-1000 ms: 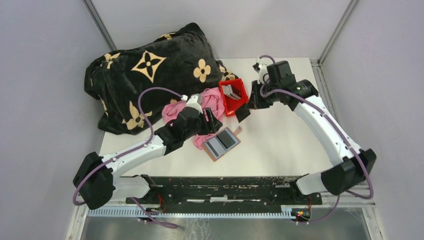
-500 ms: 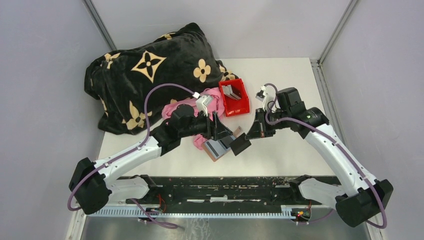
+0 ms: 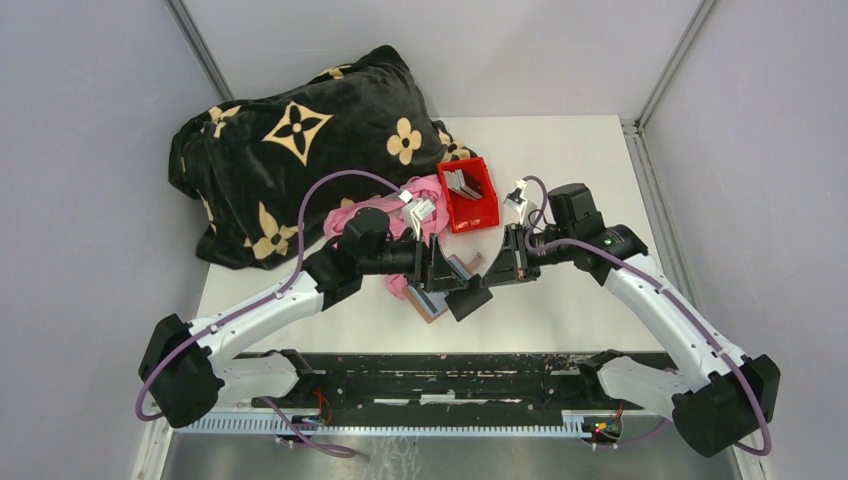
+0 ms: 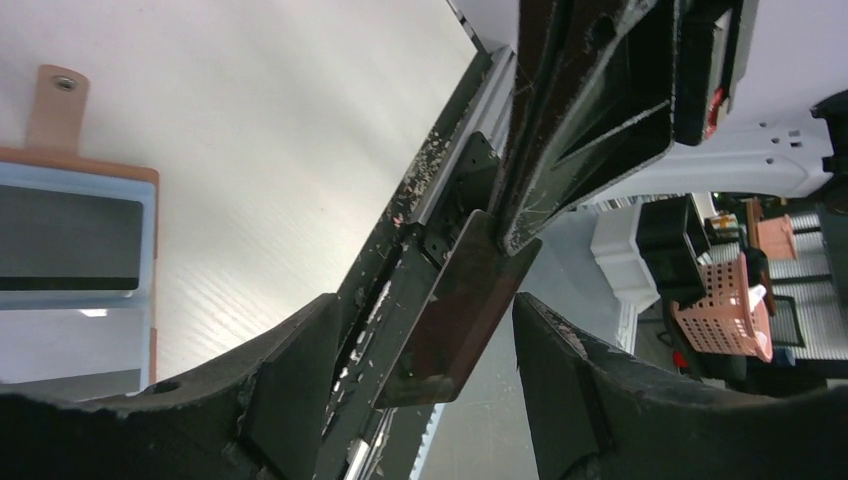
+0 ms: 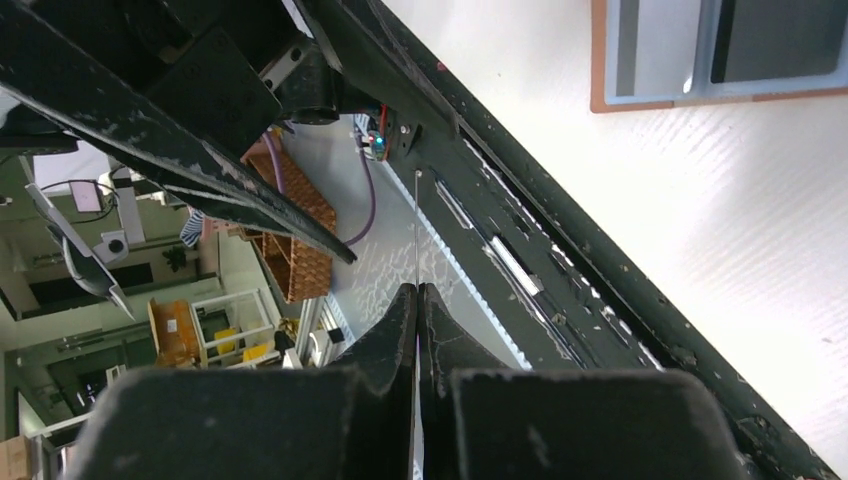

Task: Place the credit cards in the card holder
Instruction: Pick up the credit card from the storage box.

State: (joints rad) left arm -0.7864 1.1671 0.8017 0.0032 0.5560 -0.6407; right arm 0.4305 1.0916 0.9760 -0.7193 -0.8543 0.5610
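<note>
Now right jaws pinch the dark card (image 4: 450,310), its long axis extending out between spread left jaws

Overhead wide; wrist views close, share card holder (image 4: 52,110).

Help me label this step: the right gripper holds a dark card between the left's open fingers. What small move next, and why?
Probably close the left gripper on the dark card: it sits between those open fingers, pinched only by the shut right gripper.
</note>
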